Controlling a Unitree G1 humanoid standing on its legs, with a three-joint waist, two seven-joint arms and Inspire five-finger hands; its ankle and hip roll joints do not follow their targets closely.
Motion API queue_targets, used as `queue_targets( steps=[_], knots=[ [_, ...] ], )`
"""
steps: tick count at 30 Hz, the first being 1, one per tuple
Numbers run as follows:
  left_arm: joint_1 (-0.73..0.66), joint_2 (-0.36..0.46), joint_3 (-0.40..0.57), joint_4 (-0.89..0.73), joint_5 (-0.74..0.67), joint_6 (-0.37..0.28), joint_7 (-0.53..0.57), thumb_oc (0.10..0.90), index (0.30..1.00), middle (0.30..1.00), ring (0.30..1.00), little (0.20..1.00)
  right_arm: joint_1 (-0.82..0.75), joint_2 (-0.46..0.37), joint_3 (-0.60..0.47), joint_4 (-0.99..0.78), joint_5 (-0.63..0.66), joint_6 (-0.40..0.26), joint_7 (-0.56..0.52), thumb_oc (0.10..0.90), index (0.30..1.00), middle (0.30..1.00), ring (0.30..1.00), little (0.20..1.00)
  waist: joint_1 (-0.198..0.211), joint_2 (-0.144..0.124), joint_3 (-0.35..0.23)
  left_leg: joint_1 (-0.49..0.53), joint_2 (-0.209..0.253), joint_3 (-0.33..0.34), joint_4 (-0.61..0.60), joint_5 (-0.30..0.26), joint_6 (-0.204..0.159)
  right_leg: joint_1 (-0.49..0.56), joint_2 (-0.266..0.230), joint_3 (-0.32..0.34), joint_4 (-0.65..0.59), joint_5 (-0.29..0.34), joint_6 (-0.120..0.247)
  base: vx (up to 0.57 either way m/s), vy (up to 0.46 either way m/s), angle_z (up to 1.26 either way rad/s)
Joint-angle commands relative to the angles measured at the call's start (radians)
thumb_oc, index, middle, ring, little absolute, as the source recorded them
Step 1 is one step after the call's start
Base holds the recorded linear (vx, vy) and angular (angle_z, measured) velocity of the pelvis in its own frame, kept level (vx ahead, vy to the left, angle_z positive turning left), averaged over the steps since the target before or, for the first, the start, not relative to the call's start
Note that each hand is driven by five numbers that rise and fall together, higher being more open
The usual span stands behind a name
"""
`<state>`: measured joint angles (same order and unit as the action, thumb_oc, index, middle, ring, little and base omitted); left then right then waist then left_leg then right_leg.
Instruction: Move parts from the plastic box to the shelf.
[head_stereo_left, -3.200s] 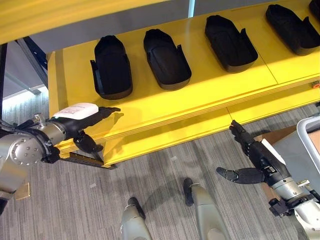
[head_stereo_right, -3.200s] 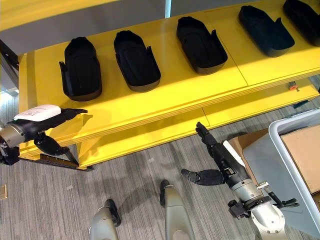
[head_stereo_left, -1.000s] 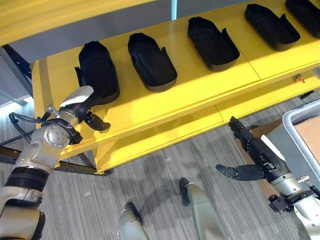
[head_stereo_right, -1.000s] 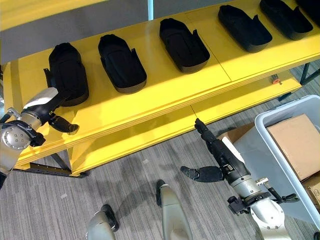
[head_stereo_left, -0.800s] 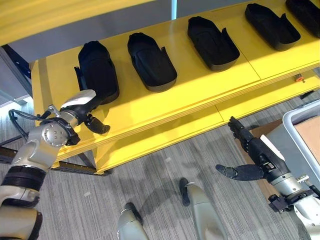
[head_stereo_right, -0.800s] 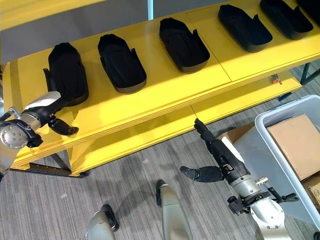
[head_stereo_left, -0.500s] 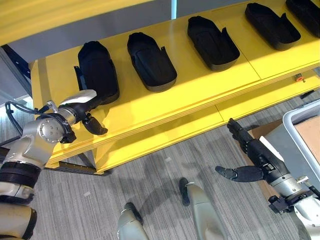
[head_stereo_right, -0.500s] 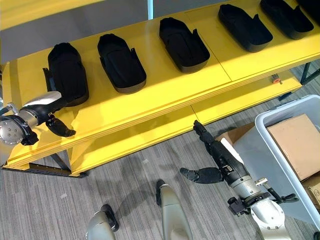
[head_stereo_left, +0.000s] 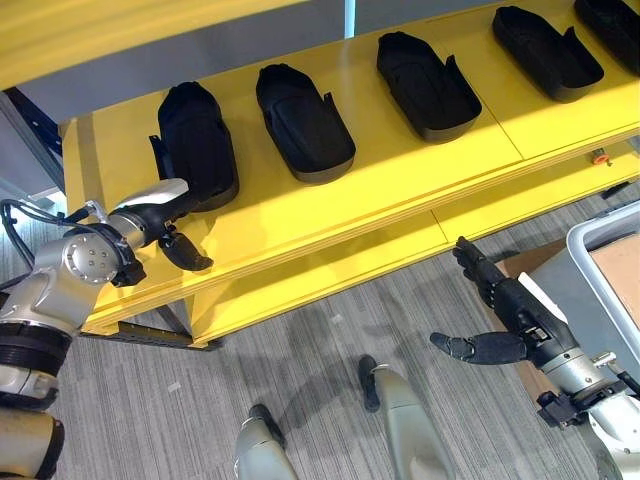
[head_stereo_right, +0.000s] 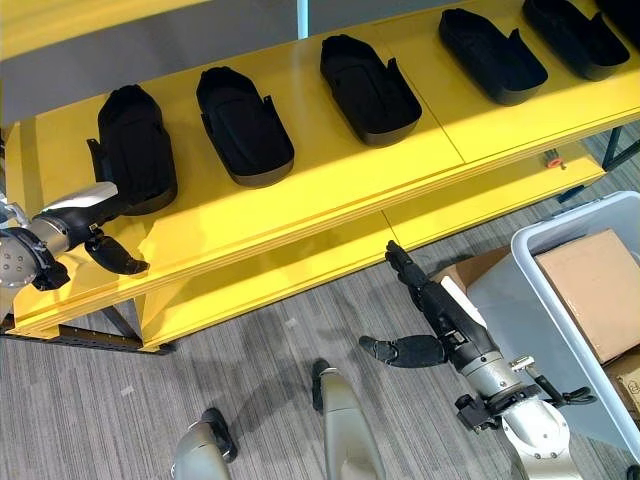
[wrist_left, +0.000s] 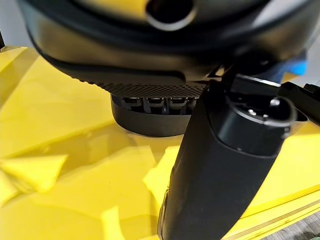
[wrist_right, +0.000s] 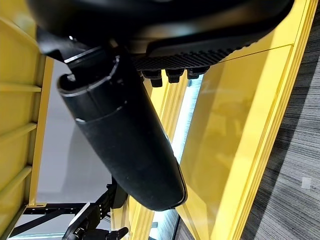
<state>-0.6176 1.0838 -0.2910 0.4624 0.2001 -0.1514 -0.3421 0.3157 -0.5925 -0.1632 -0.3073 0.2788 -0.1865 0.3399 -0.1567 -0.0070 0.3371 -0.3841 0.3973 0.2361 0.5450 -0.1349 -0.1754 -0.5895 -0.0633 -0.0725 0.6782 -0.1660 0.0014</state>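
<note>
Here, the robot's left hand hovers at the yellow shelf, fingers straight and empty, tips touching or just beside the leftmost black part. Five more parts line the shelf rightward. The right hand hangs low over the striped grey carpet, fingers relaxed and apart, holding nothing. The grey plastic box stands at the robot's right, with brown cardboard in it. The next step likely calls for turning to the box and reaching in without clipping its rim.
</note>
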Motion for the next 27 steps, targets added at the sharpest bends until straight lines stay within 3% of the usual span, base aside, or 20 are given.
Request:
queue_targets(
  steps=[1,27],
  knots=[
    [-0.079,0.069,0.037,-0.084,-0.056,-0.015,0.017,0.900,1.000,1.000,1.000,1.000,-0.008,-0.002,-0.049,-0.080,0.077,-0.078,-0.001,0.900,1.000,1.000,1.000,1.000,-0.010,0.013,-0.065,-0.053,-0.003,-0.055,-0.007,0.065,0.060,0.076,-0.058,0.020,0.003,0.004,0.080,0.00,0.000,0.00],
    [-0.080,0.075,0.021,-0.143,-0.076,-0.020,-0.008,0.900,1.000,1.000,1.000,1.000,-0.010,-0.001,-0.044,-0.076,0.079,-0.073,0.008,0.900,1.000,1.000,1.000,1.000,-0.010,0.013,-0.063,-0.053,-0.003,-0.055,-0.010,0.068,0.061,0.073,-0.059,0.024,0.007,0.003,0.080,0.00,0.000,0.00]
  ],
)
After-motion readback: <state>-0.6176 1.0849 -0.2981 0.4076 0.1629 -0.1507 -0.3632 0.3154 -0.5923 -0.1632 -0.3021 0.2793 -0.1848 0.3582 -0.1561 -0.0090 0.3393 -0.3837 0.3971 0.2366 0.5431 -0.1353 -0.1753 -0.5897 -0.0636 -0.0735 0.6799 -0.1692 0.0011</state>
